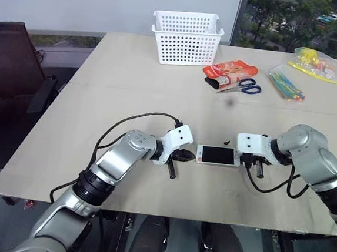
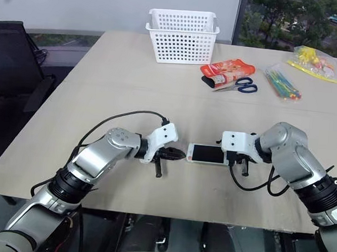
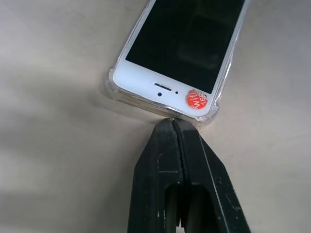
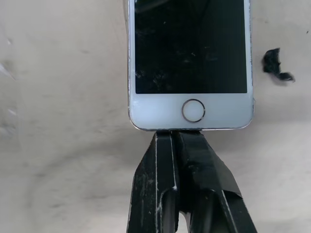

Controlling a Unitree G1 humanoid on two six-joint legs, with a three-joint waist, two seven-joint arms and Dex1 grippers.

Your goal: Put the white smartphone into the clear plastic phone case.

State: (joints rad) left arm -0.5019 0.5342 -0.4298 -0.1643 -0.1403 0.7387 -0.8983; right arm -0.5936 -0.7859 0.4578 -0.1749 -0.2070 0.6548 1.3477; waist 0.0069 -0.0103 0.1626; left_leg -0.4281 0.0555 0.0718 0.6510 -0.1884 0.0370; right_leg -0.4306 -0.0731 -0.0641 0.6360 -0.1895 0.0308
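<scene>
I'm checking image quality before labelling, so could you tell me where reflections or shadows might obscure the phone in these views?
Left wrist view: the white smartphone screen carries a faint pale reflection, and a soft shadow darkens the table beside the left hand. Right wrist view: the screen shows smudges and specks but no strong glare. Head views: even daylight, weak shadows.

The phone (image 1: 216, 155) is lying flat on the table (image 1: 130, 93), boxed in at 9 and 3 o'clock by the left gripper (image 1: 190, 156) and right gripper (image 1: 239, 157) (both shut, tips touching its ends). Bare tabletop is lying open at 12 and 6. The basket (image 1: 186, 37), scissors (image 1: 243, 86) and bags (image 1: 285, 82) are sitting well apart, far side.
</scene>
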